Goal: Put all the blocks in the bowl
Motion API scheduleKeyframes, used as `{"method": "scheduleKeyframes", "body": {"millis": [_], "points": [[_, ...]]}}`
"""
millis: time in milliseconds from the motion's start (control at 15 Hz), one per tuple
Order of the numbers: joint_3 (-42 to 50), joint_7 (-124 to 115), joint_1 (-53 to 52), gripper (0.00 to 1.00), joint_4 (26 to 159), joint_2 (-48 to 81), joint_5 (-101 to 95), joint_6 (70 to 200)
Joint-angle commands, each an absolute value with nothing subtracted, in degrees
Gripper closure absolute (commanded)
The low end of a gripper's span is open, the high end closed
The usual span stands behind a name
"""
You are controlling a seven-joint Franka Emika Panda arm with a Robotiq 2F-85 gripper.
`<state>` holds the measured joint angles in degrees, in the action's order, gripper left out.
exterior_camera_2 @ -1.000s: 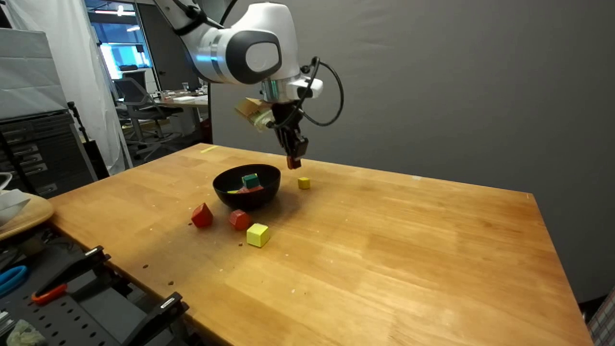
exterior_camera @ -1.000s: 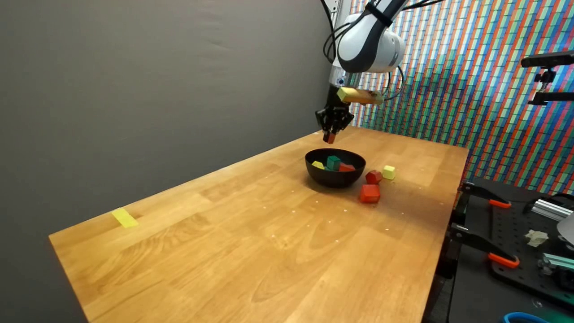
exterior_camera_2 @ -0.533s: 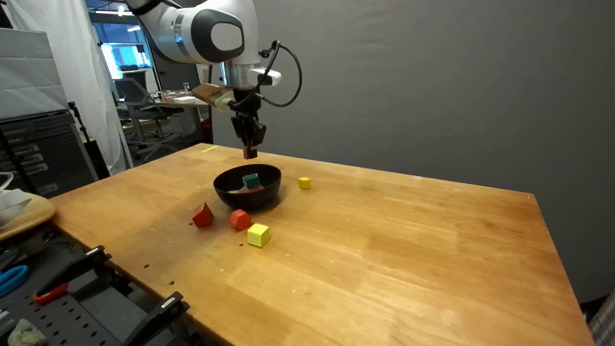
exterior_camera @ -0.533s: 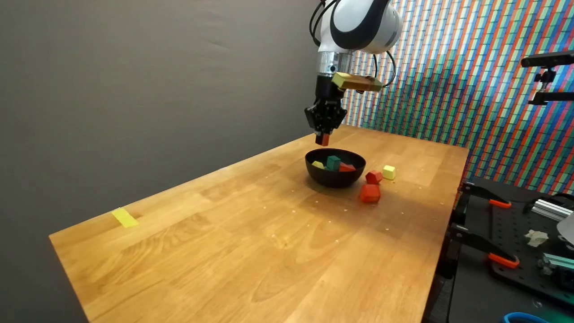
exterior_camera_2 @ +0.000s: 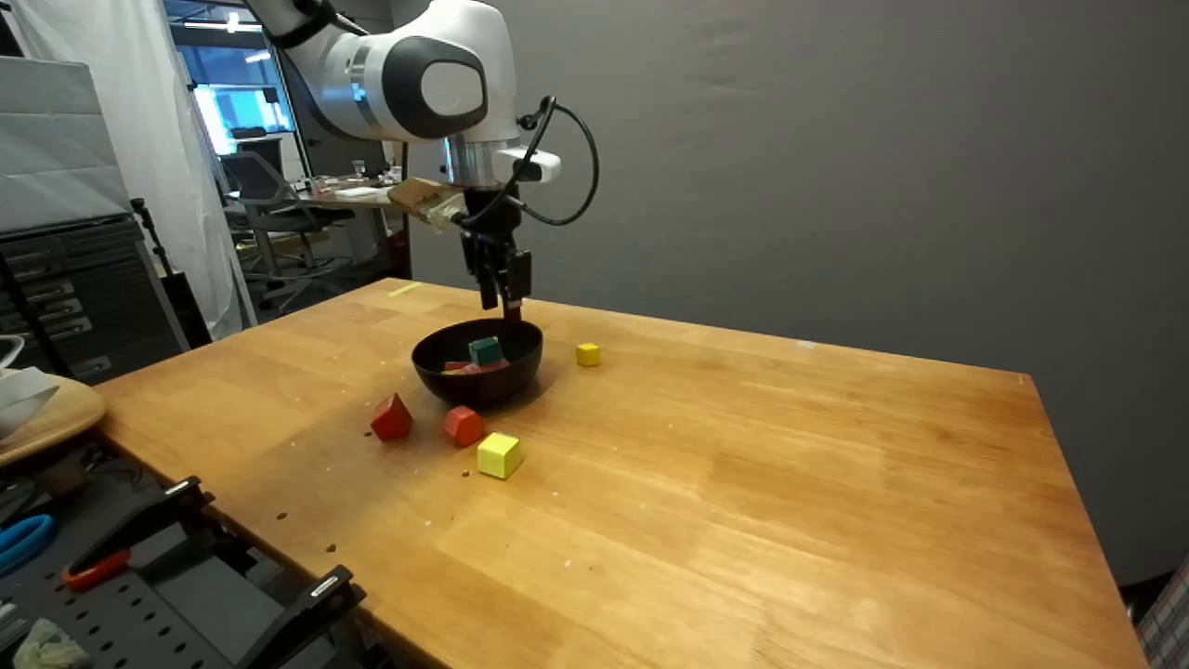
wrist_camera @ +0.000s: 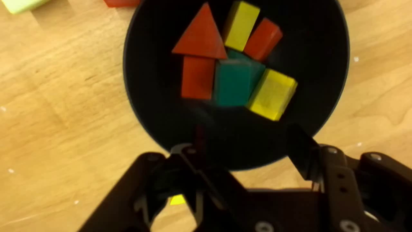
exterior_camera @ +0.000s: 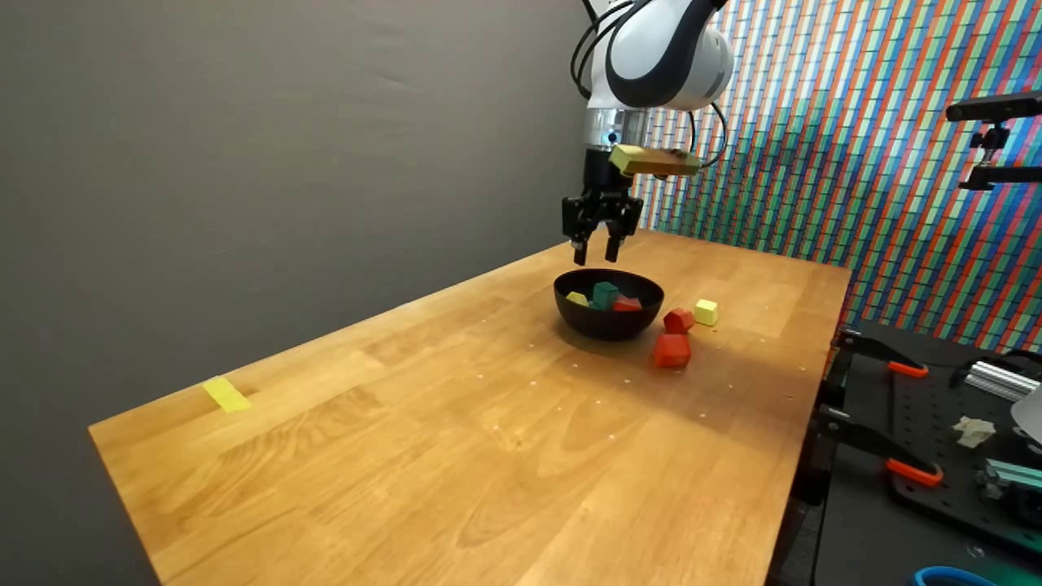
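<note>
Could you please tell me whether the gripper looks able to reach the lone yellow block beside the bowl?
Probably yes: the open gripper hangs above the bowl, and nothing covers or crowds the yellow block.

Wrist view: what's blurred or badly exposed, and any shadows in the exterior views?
Wrist view: gripper dark and blurred, bowl nearly black inside around the blocks, pale yellow block in the top-left corner washed out and cut off by the frame; both exterior views: a soft shadow on the table by the bowl.
</note>
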<state>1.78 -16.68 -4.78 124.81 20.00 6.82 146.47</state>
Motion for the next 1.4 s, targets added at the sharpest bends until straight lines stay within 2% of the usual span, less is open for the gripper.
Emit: {"method": "scheduleKeyframes", "body": {"millis": [0,267,1200,1267,1333], "points": [[4.6,-18.9,-4.1,0.02,123.5,17.9,3.7,149.7],[6.5,-18.1,-2.1,0.0,118.6,22.4,2.8,150.9],[3.4,-15.9,0.5,0.0,102.7,41.3,7.0,148.5],[3.5,-16.1,0.5,0.1,101.7,42.1,6.9,148.2],[3.4,-16.1,0.6,0.25,101.0,42.7,7.1,147.8]]}}
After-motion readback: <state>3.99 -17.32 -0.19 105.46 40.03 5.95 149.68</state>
